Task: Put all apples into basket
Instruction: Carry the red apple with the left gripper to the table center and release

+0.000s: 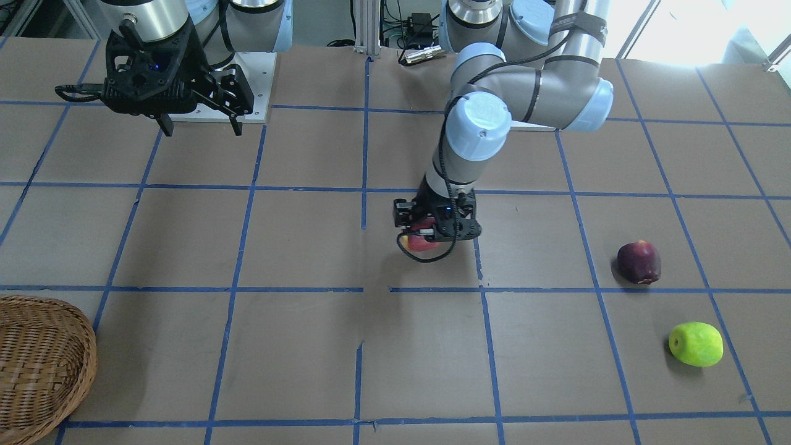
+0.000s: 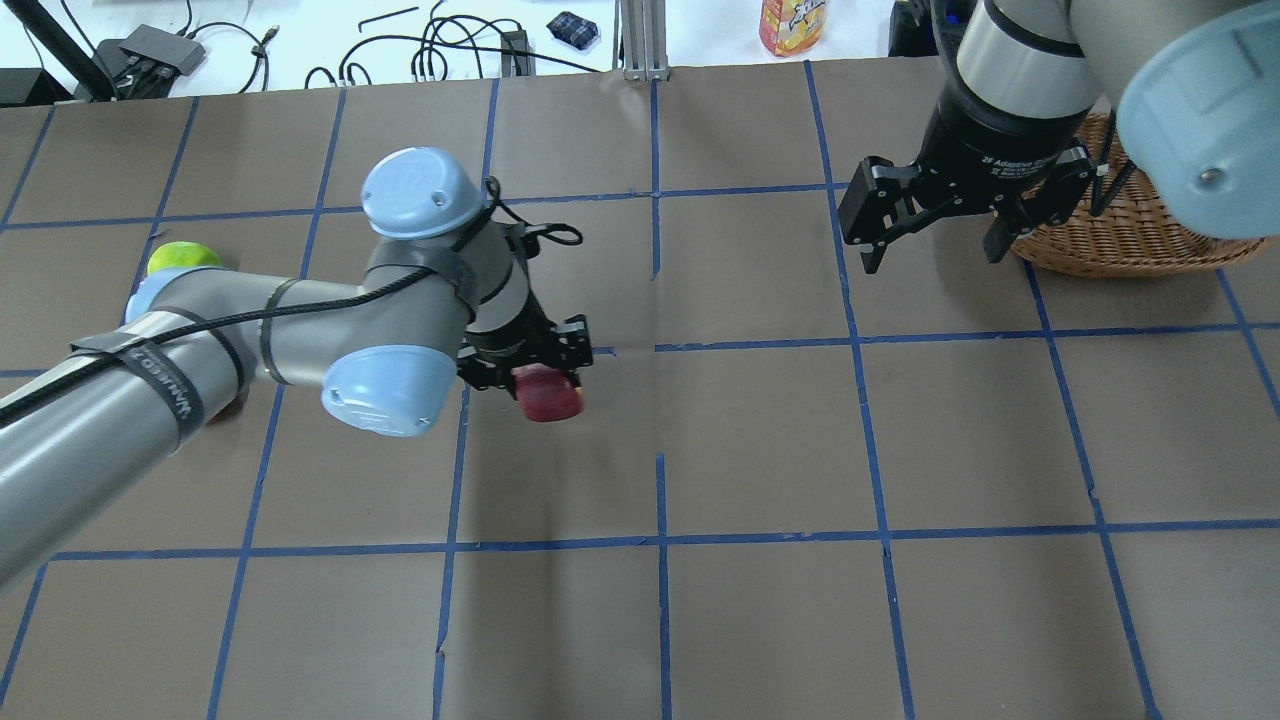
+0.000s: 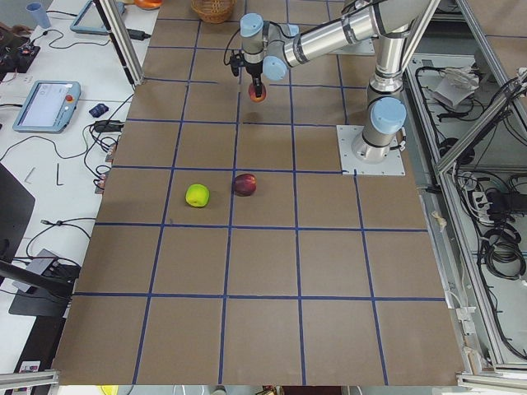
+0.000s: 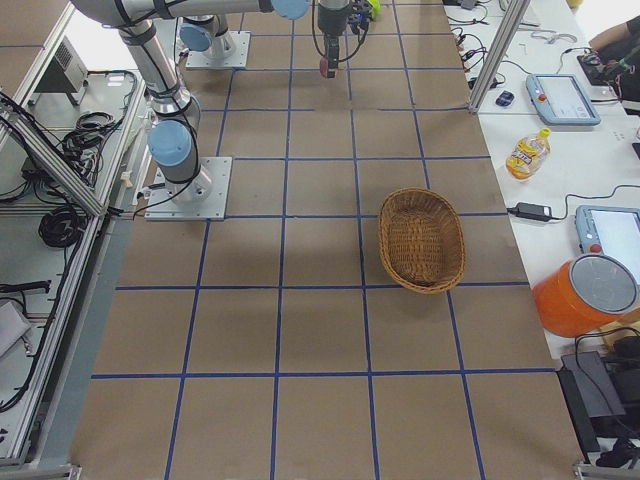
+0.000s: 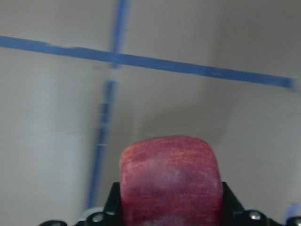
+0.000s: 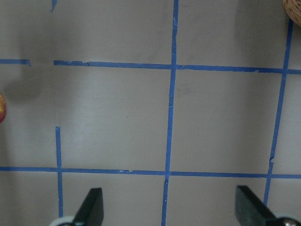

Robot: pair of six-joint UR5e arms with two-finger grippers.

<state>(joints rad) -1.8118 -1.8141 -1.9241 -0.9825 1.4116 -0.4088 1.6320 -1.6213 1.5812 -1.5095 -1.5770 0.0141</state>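
Left hand (image 2: 545, 385) — clasping apple (image 2: 552, 400), over table (image 2: 760, 440) middle

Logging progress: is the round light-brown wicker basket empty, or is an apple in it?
Empty: the exterior right view shows only bare weave inside the round light-brown wicker basket.

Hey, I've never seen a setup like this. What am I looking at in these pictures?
Two robot arms stand at a table with blue tape lines. Four pictures come from fixed cameras: across the table, above, and each end; two come from cameras on the wrists. The left gripper is shut on a red apple, held above the table. The right gripper hangs open and empty. A dark apple and a green apple lie on the table. The basket is empty.
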